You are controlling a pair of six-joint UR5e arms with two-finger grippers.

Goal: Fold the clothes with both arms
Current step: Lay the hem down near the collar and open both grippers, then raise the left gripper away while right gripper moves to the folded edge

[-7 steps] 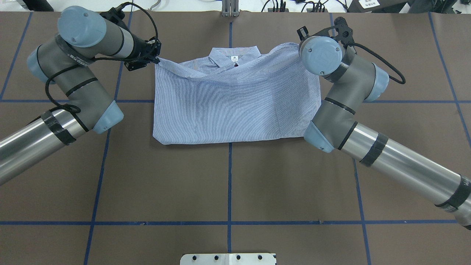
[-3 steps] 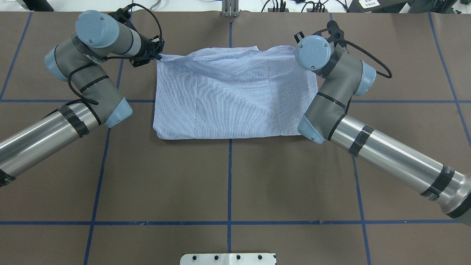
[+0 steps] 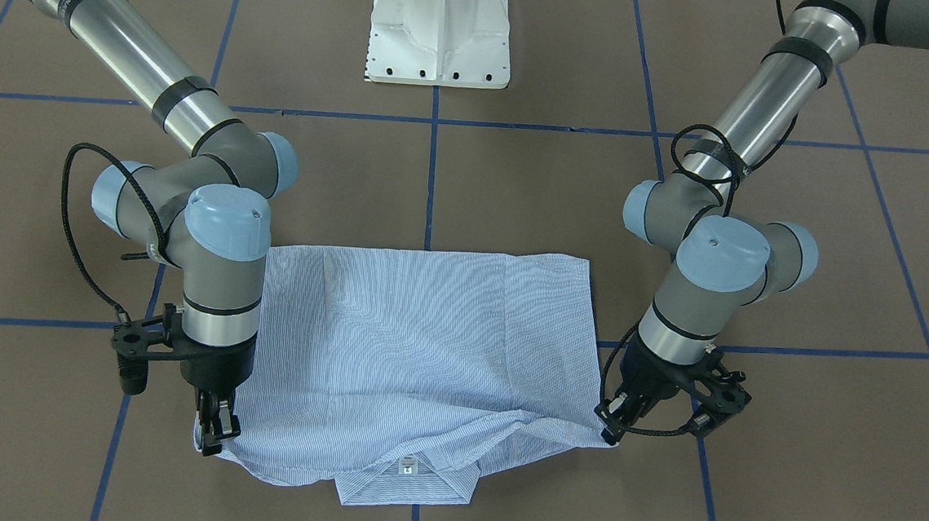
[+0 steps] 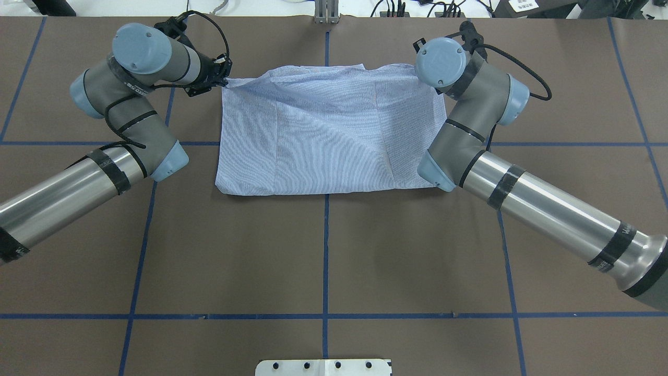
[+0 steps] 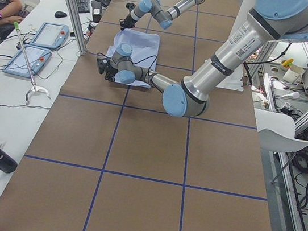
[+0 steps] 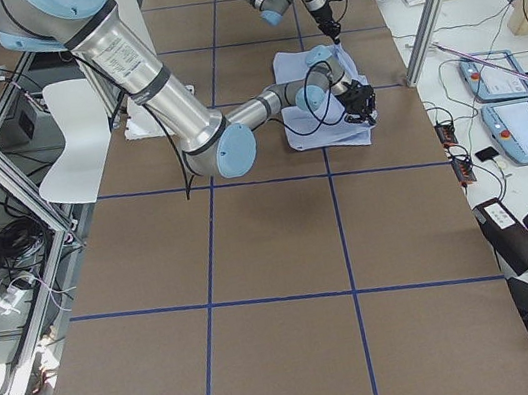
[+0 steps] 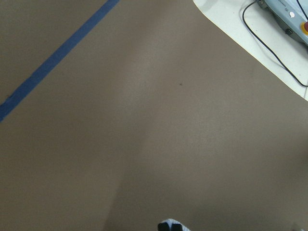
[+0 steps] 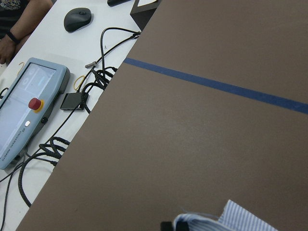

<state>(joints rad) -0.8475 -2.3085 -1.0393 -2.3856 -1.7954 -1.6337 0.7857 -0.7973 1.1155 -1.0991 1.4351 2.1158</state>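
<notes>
1. Front-facing view: I see the shirt (image 3: 419, 331) lying folded on the counter (image 3: 519, 183), its collar (image 3: 408, 479) toward the operators' edge. The left gripper (image 3: 610, 431) has its fingers clamped on one corner of the upper layer; the right gripper (image 3: 211, 432) clamps the other.
2. Overhead view: the shirt straddles the centre tape line (image 4: 326, 250), near the edge far from the robot.
3. Left wrist view: fingertips (image 7: 177, 227) together on white cloth.
4. Right wrist view: striped cloth pinched at the frame's bottom.

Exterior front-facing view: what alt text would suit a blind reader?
A light blue striped shirt lies folded on a brown table, collar toward the camera. The right arm and left arm each pinch a near corner in shut jaws.
</notes>
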